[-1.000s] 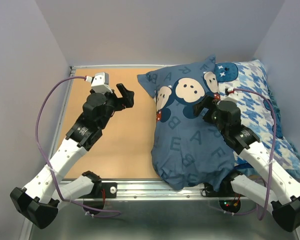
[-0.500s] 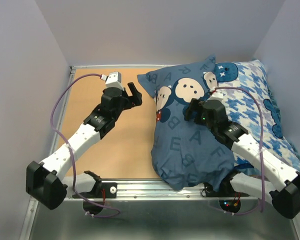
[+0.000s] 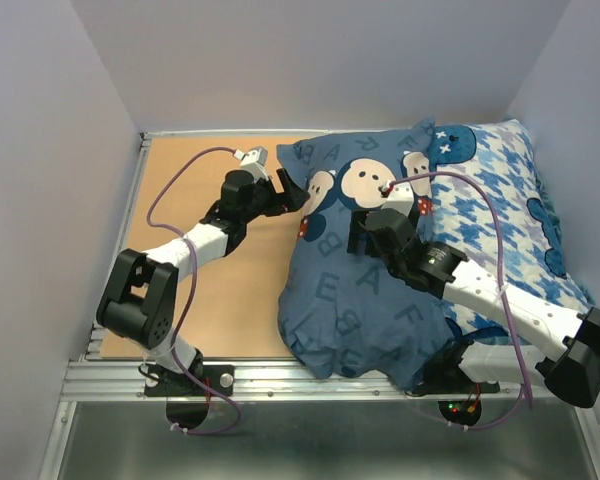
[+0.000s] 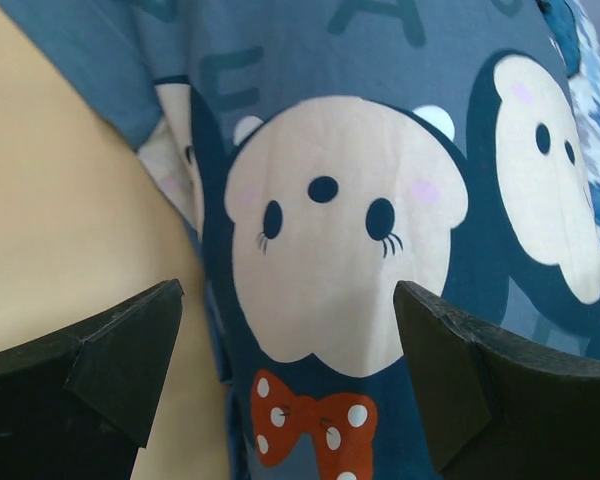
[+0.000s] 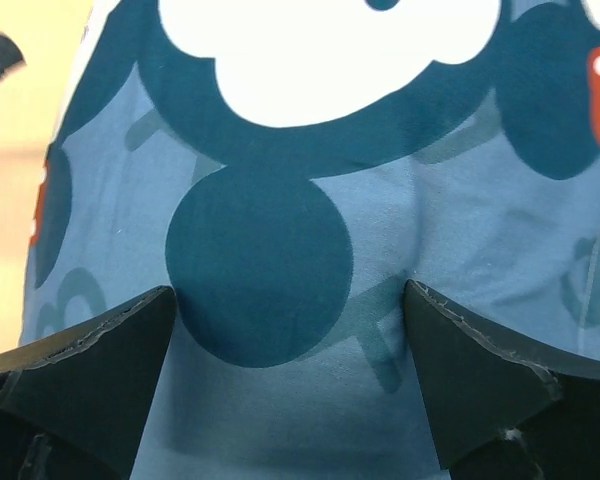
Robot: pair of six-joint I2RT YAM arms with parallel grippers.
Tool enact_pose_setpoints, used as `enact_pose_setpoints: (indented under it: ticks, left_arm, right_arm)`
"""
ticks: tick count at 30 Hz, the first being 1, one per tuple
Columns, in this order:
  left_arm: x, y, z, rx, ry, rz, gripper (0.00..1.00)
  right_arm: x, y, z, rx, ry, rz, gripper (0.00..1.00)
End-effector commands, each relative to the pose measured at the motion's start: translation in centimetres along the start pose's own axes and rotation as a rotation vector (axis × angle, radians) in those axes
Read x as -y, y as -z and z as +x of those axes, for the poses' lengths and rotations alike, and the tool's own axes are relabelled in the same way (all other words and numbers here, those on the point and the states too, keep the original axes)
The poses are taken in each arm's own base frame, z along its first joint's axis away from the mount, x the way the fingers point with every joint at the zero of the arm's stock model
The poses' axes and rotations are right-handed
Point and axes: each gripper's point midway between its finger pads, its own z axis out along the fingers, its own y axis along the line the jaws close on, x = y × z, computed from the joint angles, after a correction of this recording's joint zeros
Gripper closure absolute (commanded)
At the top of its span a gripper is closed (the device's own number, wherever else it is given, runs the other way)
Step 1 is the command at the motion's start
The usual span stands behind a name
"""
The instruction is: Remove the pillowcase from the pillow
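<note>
- Tan board table (image 3: pixel 245 285): bare on its left half, bedding over the right half.
- Slate-blue pillowcase (image 3: pixel 350 300): lies plump and wrinkled from the near edge to the far rail, printed with letters and monkey faces. It covers the pillow whole, so no white shows.
- Houndstooth pillow (image 3: pixel 510 200): far right, touching the pillowcase's right side.
- Right gripper (image 3: pixel 360 228): over the pillowcase's middle, just on the near side of the big monkey face. Jaws are spread wide with nothing between them. In the wrist view its fingers (image 5: pixel 90 370) straddle a dark round ear print, with fabric close below. I cannot tell whether they touch it.
- Left gripper (image 3: pixel 290 190): at the pillowcase's left edge, reaching in from the bare table side. Jaws are wide apart and hold nothing. In the wrist view a pale lashed face sits between the fingers (image 4: pixel 120 350), with table showing left of the case.
- Red dotted bow (image 4: pixel 315 425): printed under that face, between the left gripper's fingers.
</note>
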Motion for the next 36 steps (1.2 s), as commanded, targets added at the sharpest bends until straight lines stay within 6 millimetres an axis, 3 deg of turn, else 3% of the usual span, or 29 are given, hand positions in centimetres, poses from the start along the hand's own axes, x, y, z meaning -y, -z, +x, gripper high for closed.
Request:
enact_pose_setpoints:
  ticks: [1,8,13,16,19,20,21,22,23,25,26,28,29,30,31,33,36]
  left_arm:
    - [5.8,-0.1,-1.6,0.052,-0.048,0.269,0.01]
    - [7.2,-1.8,0.9,-0.012,-0.047,0.329,0.01]
    - [7.0,-4.1,3.4,-0.079,-0.015,0.317,0.05]
    - [7.1,-4.2,3.6,-0.075,-0.015,0.308,0.11]
    - [7.5,-4.2,3.7,-0.079,-0.024,0.31,0.33]
    - [7.9,-4.2,3.6,-0.079,-0.03,0.312,0.55]
    - [7.9,-4.0,3.8,-0.089,-0.033,0.302,0.67]
    - [7.9,-3.9,3.8,-0.088,-0.041,0.288,0.99]
    - [7.7,-3.6,3.6,-0.083,-0.048,0.271,1.0]
    - [8.0,-2.0,2.4,-0.049,-0.062,0.233,1.0]
    - [8.4,-0.7,0.5,0.007,-0.083,0.21,1.0]
    - [7.9,1.1,0.1,0.011,-0.087,0.16,1.0]
    - [8.8,2.9,-1.9,0.073,-0.094,0.153,1.0]
    - [9.0,3.9,-2.5,0.087,-0.095,0.147,1.0]
    - [8.9,4.8,-2.1,0.069,-0.097,0.124,1.0]
    - [9.6,7.6,-3.4,0.108,-0.108,0.108,1.0]
    - [10.5,10.7,-4.5,0.14,-0.113,0.105,1.0]
  right_arm:
    - [0.5,1.1,-3.7,0.087,-0.027,0.052,0.0]
    - [-1.0,-0.3,-1.0,-0.005,-0.005,0.013,0.0]
    - [0.2,-1.3,0.1,-0.003,-0.012,0.095,0.0]
    - [0.7,-1.3,0.3,0.008,-0.023,0.121,0.0]
    - [0.9,-1.7,1.2,-0.01,-0.013,0.135,0.0]
    - [1.1,-1.9,1.4,-0.013,-0.009,0.144,0.0]
    - [1.3,-2.0,1.5,-0.008,-0.012,0.16,0.0]
    - [1.6,-2.0,1.5,-0.003,-0.011,0.169,0.0]
    - [1.8,-2.0,1.4,0.005,-0.011,0.182,0.0]
    - [2.8,-2.0,0.4,0.039,-0.018,0.226,0.0]
    - [4.0,-2.3,-0.3,0.05,-0.041,0.26,0.0]
    - [5.1,-2.5,-1.7,0.074,-0.095,0.289,0.0]
    - [6.4,-3.0,-2.5,0.085,-0.124,0.327,0.0]
    - [6.8,-3.4,-3.1,0.091,-0.14,0.34,0.0]
    - [6.7,-4.3,-3.8,0.088,-0.14,0.348,0.0]
    - [6.7,-5.5,-4.6,0.084,-0.152,0.356,0.0]
    - [3.5,-8.3,-5.1,0.041,-0.151,0.251,0.0]
